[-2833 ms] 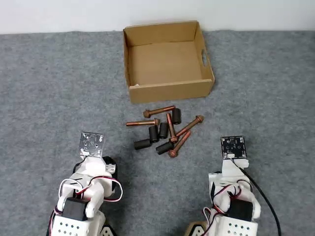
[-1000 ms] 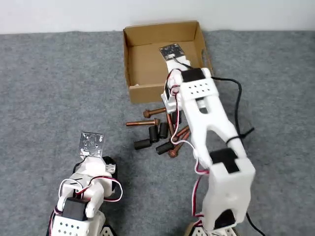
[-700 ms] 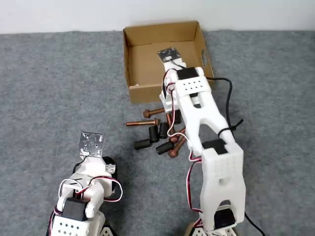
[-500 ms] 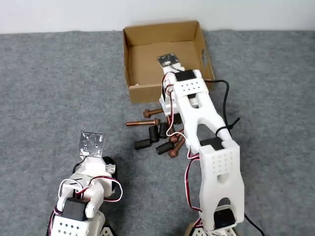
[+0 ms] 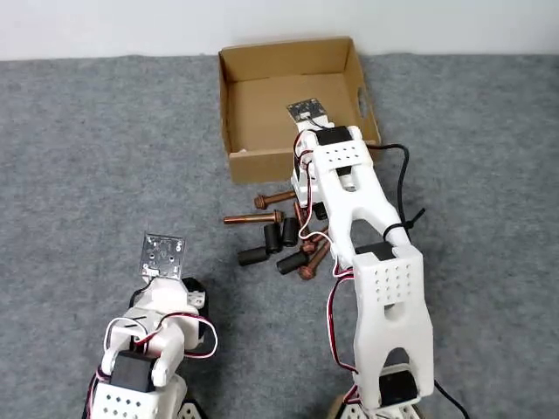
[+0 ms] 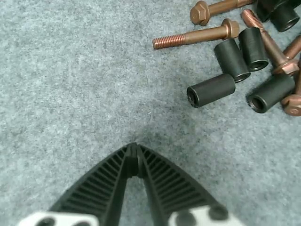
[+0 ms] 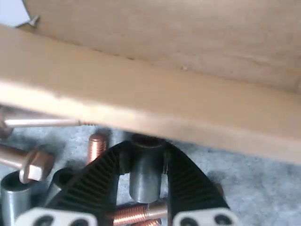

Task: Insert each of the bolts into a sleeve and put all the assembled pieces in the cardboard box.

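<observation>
Inspection result: no legible text, number, brand or sign on any surface.

The open brown cardboard box (image 5: 262,162) carries a small white scrap (image 5: 241,153) at one near corner — too small to read. The square grey circuit board (image 5: 163,254) on an arm's wrist shows only specks — nothing readable.

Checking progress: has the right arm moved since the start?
Yes. The right gripper reached forward from its parked spot up against the box, fingers around a sleeve.
</observation>
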`<state>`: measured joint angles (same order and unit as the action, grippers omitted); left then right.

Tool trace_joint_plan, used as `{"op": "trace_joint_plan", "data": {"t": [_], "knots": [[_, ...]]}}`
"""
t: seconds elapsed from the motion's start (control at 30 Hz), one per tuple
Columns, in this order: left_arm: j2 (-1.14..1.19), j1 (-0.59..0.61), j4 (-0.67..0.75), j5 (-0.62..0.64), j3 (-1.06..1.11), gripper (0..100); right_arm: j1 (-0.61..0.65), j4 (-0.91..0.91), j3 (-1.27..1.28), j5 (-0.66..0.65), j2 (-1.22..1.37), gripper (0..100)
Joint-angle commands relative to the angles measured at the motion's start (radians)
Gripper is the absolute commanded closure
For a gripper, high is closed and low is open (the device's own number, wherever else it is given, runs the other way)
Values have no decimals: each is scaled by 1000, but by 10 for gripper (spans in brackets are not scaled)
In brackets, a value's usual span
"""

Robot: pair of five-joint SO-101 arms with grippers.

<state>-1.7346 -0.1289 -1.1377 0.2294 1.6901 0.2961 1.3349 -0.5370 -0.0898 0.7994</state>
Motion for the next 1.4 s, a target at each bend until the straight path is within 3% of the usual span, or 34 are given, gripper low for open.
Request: {"op": "trace_joint_plan", "data": {"t": [0.0,0.37,0.57,0.77,1.0,1.2,1.37], "knots": [[-9,3,-6,-8,-2,995,10,87,-71,5,-24,989],[-9,3,-6,-8,-2,995,2,447,-169,5,-240,988],[-9,3,-6,-8,-2,995,-44,461,-64,-5,-501,988],[-9,3,-6,-8,-2,995,-51,461,196,-37,-825,988],[-9,3,-6,-8,-2,995,-183,455,598,-28,-1216,989],[-9,3,-6,-8,-2,995,-348,383,855,94,-1554,989],[-9,0,-6,-11,-2,995,-369,371,1053,106,-1751,990]]}}
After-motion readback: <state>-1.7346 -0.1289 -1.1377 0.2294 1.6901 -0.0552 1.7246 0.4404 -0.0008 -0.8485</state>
